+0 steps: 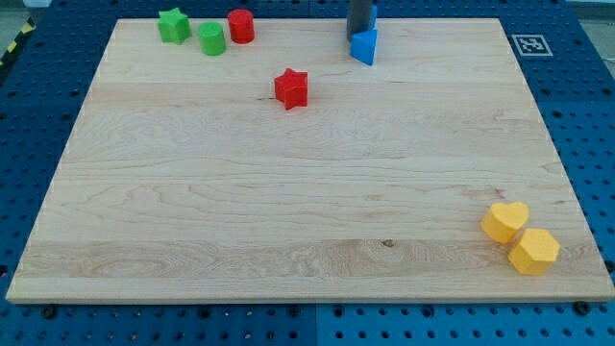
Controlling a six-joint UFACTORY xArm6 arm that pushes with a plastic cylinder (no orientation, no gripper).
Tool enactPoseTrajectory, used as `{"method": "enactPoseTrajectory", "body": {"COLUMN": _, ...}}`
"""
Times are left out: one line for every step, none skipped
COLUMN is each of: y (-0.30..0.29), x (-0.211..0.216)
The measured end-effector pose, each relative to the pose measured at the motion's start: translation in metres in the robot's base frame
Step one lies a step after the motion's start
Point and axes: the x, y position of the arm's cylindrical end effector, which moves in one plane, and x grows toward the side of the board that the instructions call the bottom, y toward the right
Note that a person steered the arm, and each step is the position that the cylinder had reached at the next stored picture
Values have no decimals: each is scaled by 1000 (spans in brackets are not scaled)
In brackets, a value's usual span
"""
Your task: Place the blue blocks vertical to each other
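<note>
One blue block, a wedge-like shape, sits near the top edge of the wooden board, right of centre. My tip comes down from the view's top and stands right behind this block, touching or almost touching its upper side. I see part of a second blue block behind the rod; the rod hides the rest.
A green star, a green cylinder and a red cylinder cluster at the top left. A red star lies below them. A yellow heart and a yellow hexagon touch at the bottom right. A printed marker is at the top right corner.
</note>
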Motion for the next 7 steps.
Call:
{"method": "enactPoseTrajectory", "body": {"y": 31, "x": 17}}
{"method": "enactPoseTrajectory", "body": {"y": 38, "x": 48}}
{"method": "enactPoseTrajectory", "body": {"y": 38, "x": 90}}
{"method": "enactPoseTrajectory", "body": {"y": 38, "x": 102}}
{"method": "enactPoseTrajectory", "body": {"y": 38, "x": 103}}
{"method": "enactPoseTrajectory", "body": {"y": 38, "x": 106}}
{"method": "enactPoseTrajectory", "body": {"y": 38, "x": 118}}
